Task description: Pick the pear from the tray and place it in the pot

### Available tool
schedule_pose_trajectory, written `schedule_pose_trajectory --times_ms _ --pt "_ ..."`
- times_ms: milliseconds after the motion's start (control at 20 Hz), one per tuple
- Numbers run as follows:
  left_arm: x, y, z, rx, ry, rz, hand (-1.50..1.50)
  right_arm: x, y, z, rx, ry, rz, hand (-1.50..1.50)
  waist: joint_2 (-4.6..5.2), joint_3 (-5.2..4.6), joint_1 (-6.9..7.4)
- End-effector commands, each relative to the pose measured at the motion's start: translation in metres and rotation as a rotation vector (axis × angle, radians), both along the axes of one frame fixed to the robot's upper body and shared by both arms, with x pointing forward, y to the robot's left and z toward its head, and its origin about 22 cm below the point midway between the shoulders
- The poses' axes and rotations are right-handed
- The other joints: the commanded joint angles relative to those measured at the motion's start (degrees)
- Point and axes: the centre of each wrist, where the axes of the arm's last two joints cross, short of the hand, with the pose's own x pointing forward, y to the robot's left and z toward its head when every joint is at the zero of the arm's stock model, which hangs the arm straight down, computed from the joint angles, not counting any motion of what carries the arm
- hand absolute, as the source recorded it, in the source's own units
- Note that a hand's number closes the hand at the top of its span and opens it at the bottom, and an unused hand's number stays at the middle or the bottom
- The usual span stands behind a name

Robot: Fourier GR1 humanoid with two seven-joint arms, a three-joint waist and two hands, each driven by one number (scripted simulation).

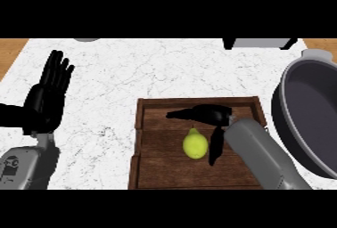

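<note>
step: pre-grasp | yellow-green pear (195, 144) lies mid brown wooden tray (135, 147) on white marble worktop (132, 71) | right hand (214, 115) open at pear's 1 o'clock, not gripping | left hand (47, 95) open, resting at 9 | next: close on pear, lift, carry to dark-grey metal pot (313, 116) at 3

We see a white marble counter (164, 71) with thin grey veins, and it fills most of the view. Past its far left corner a strip of tan wood (10, 53) shows, and a smaller patch of wood (322, 43) shows past the far right corner. At the far edge, towards the right, stands a pale grey box (260, 42), cut off by the top of the view, with a dark support at each end. Further left along that edge sits a small grey rounded thing (85, 39), mostly out of view; we cannot tell what it is.
</note>
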Motion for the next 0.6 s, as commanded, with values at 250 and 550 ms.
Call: schedule_pose_trajectory --times_ms 250,550 --pt "-0.004 -0.005 0.005 0.001 0.016 0.018 0.0 -0.025 0.016 -0.007 0.119 -0.022 0.139 1.5 0.1 0.14 -0.03" --pt "0.004 0.014 -0.006 0.0 0.002 0.007 0.0 -0.031 0.049 -0.021 0.129 -0.088 0.141 1.5 0.32 0.12 0.14"
